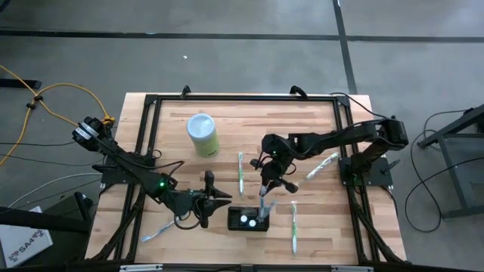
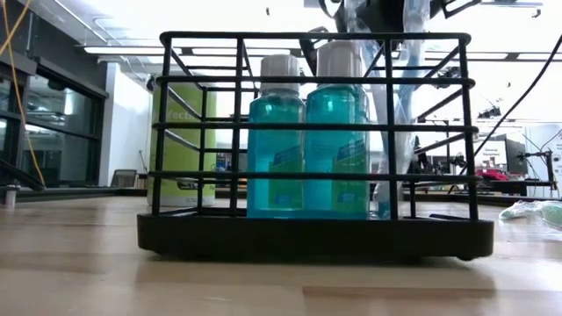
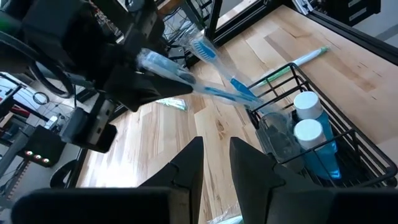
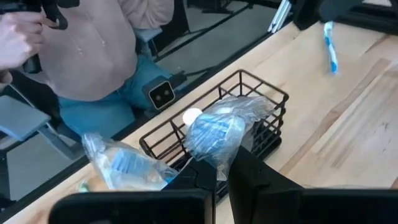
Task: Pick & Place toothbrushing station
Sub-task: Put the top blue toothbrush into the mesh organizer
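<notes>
The station (image 1: 249,219), a black wire rack, stands near the front edge of the table (image 1: 318,128), a little right of centre. Two blue bottles (image 2: 306,145) with white caps stand inside it.

The right gripper (image 1: 265,190) hangs just above the rack's right end, clenched on a wrapped blue toothbrush (image 3: 211,84) whose lower end dips into the rack beside the bottles.

The left gripper (image 1: 215,198) waits just left of the rack, its fingers (image 3: 186,168) parted with nothing between them.

A pale green cylinder (image 1: 203,134) stands left of centre. Wrapped toothbrushes lie around: one (image 1: 240,172) between cylinder and rack, one (image 1: 294,226) right of the rack, one (image 1: 321,165) farther right, one (image 1: 159,231) near the left front corner.

A person (image 4: 99,43) sits beyond the near edge.
</notes>
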`<action>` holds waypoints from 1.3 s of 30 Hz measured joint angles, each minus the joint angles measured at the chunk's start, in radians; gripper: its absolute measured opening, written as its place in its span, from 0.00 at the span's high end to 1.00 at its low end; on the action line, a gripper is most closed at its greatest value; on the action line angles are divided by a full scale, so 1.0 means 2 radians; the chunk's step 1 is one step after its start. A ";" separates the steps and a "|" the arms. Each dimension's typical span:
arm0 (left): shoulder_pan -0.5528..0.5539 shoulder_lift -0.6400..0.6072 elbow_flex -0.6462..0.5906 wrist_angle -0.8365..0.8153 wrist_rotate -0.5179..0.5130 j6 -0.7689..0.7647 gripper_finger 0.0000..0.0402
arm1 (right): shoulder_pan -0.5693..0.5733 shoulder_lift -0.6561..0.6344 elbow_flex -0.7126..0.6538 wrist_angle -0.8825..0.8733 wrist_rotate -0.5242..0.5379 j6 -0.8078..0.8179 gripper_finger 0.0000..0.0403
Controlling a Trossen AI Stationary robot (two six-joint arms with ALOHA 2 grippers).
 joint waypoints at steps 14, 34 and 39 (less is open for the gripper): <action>0.000 0.000 0.000 0.000 0.000 0.002 0.82 | 0.047 0.000 0.000 -0.003 0.080 -0.021 0.98; 0.000 0.000 0.000 0.003 0.001 0.001 0.82 | 0.051 0.000 0.000 -0.011 0.082 -0.013 0.86; 0.000 0.000 0.000 0.003 0.001 0.001 0.82 | 0.051 0.000 0.000 -0.011 0.082 -0.008 0.80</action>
